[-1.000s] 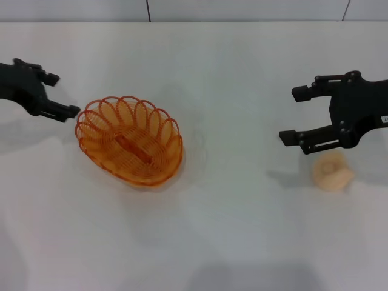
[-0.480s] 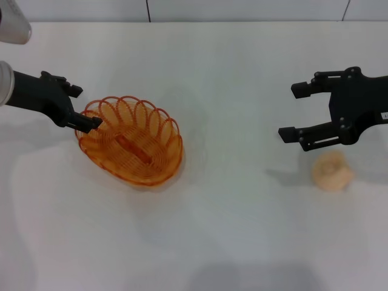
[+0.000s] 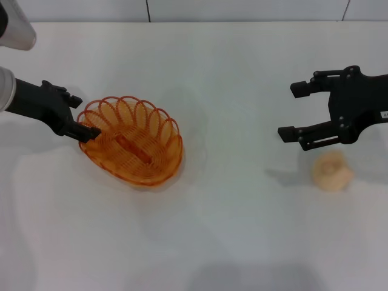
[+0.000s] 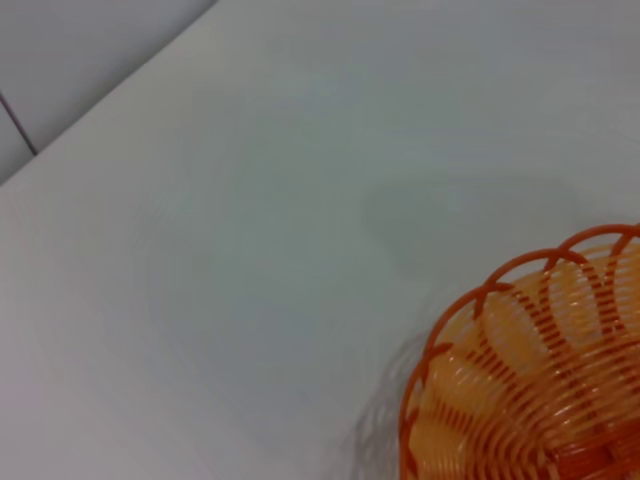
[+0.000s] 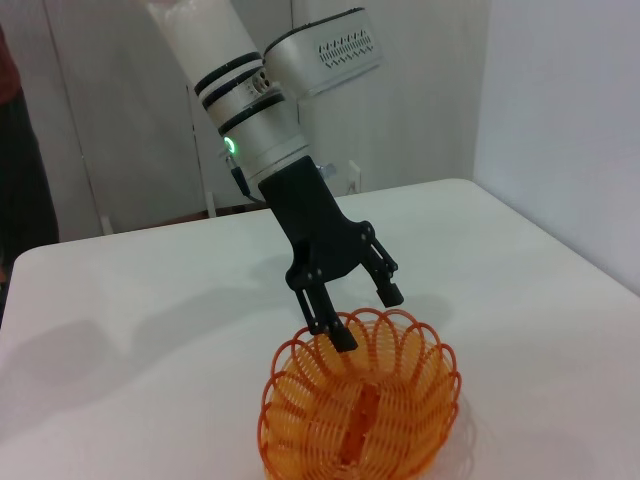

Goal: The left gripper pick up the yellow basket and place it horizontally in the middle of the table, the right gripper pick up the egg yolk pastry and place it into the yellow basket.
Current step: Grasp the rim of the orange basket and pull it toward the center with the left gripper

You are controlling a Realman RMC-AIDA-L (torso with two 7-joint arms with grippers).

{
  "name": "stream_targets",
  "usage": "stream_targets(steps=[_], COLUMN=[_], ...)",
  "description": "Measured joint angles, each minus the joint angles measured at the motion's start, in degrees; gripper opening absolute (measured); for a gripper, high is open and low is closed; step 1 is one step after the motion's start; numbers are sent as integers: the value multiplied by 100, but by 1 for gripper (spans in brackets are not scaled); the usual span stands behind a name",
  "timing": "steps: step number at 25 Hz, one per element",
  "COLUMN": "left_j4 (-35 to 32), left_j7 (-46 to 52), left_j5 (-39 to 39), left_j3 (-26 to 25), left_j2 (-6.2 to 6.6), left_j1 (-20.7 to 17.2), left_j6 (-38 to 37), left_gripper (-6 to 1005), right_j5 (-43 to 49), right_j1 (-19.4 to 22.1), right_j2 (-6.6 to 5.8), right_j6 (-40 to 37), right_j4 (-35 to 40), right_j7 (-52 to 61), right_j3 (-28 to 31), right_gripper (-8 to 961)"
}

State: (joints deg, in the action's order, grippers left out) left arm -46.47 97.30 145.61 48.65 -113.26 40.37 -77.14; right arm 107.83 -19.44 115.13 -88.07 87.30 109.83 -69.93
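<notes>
Left claw (image 3: pixel 80 116) is at the 9–10 o'clock end of the yellow basket (image 3: pixel 132 140), fingers spread. In the head view one finger (image 3: pixel 86 131) dips over the scalloped rim while the other (image 3: pixel 72 100) sits outside it. The right wrist view confirms this: claw (image 5: pixel 366 316) released, straddling the rim, one fingertip (image 5: pixel 343 340) down among the loops, nothing pinched. Its white banded arm (image 5: pixel 245 95) slopes down to it, green ring light on.

Basket (image 5: pixel 360 410) sits flat on the white counter (image 3: pixel 230 230), at about 9 o'clock from the counter's centre, long axis running diagonally from 10 to 4 o'clock. Left wrist view shows only an arc of basket rim (image 4: pixel 520 345) and bare counter (image 4: pixel 250 200).

Right claw (image 3: pixel 294 110) is at 3 o'clock on the counter, fingers wide apart, empty, pointing towards 9 o'clock. Egg yolk pastry (image 3: pixel 331 171) sits on the counter just at 5 o'clock from that claw, close to its nearer finger in the head view; contact or height gap can't be judged. Pastry and basket are well apart.
</notes>
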Motion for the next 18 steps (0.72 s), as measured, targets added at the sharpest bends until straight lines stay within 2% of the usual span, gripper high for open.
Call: stream_targets(steps=[9,18], left_j4=[7,-4], left_j7=[41,55], left_j5=[29,44], left_j3=[11,13], left_j2=[-43,-3], left_j1=[25,30], left_j6=[-43,-164], left_gripper=[873,870], right_j5=[26,36], right_j1=[-32,-78], right_j2=[0,-5], right_j6=[-10,-17], right_j4=[5,6], right_j7=[29,29], right_j3=[-3,-3], right_gripper=[857,856])
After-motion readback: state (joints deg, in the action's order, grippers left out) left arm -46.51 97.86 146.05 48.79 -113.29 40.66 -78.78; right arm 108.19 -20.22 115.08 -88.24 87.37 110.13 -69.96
